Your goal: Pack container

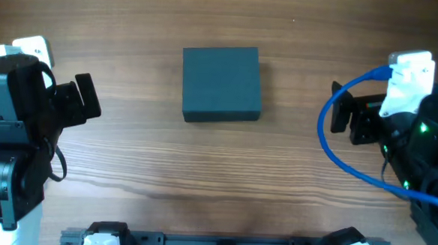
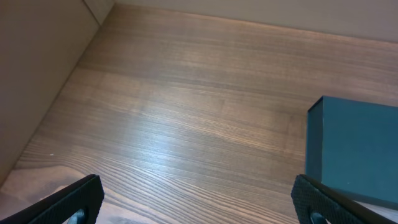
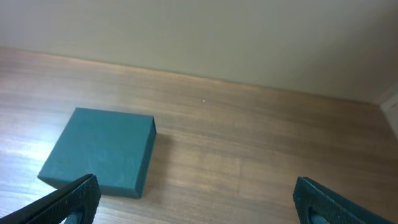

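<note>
The container point(image 1: 222, 84) lies closed on the wooden table point(image 1: 127, 163), in the upper middle of the overhead frame. It is almost square; its slightly longer side runs left to right, and its edges are turned only a little from the frame edges. I cannot tell which side the lid hinges on. The left gripper point(image 1: 89, 97) is at the left edge and the right gripper point(image 1: 343, 114) at the right edge, both well apart from the box. In the wrist views each gripper's jaws stand wide apart and hold nothing.
</note>
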Controlling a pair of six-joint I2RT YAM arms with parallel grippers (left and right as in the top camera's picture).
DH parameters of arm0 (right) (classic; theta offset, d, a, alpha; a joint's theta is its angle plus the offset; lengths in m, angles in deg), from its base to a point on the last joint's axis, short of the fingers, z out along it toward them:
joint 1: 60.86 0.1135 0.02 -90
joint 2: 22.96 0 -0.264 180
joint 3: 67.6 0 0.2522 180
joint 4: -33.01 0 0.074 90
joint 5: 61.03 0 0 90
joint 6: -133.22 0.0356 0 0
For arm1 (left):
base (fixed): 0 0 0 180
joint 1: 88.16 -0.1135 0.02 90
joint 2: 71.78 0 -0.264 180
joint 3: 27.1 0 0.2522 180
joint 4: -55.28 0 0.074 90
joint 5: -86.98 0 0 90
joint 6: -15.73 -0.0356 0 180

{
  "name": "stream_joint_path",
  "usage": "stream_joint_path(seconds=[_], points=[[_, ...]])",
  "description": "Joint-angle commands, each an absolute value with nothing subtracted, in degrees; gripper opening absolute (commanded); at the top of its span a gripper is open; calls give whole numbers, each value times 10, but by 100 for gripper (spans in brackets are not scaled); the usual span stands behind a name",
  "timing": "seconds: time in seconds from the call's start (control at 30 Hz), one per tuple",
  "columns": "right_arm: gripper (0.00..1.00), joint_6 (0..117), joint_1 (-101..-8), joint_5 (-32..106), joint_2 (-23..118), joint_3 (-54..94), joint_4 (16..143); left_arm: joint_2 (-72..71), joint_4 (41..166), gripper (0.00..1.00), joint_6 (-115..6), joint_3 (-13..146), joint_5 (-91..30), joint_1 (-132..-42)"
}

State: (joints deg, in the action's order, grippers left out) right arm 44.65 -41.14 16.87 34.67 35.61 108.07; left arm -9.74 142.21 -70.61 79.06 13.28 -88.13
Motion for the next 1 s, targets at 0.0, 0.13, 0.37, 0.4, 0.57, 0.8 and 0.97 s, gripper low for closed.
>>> stream_joint_path(seconds=[0.0, 0.13, 0.37, 0.4, 0.57, 0.8, 0.97], points=[[100, 447, -410, 157, 373, 362, 1080, -95, 1422, 100, -715, 790, 140, -885], [100, 447, -410, 156, 416, 360, 1079, -95, 1422, 100, -715, 790, 140, -885], [100, 420, -469, 158, 325, 291, 974, -95, 1422, 100, -715, 790, 140, -885], [100, 419, -496, 186, 286, 249, 922, -95, 1422, 100, -715, 790, 140, -885], [100, 419, -602, 248, 94, -14, 712, -95, 1422, 100, -715, 790, 140, -885], [100, 515, -649, 250, -120, -332, 637, -95, 1422, 100, -715, 790, 140, -885], [100, 605, -650, 250, -199, -418, 637, -95, 1422, 100, -715, 790, 140, -885]])
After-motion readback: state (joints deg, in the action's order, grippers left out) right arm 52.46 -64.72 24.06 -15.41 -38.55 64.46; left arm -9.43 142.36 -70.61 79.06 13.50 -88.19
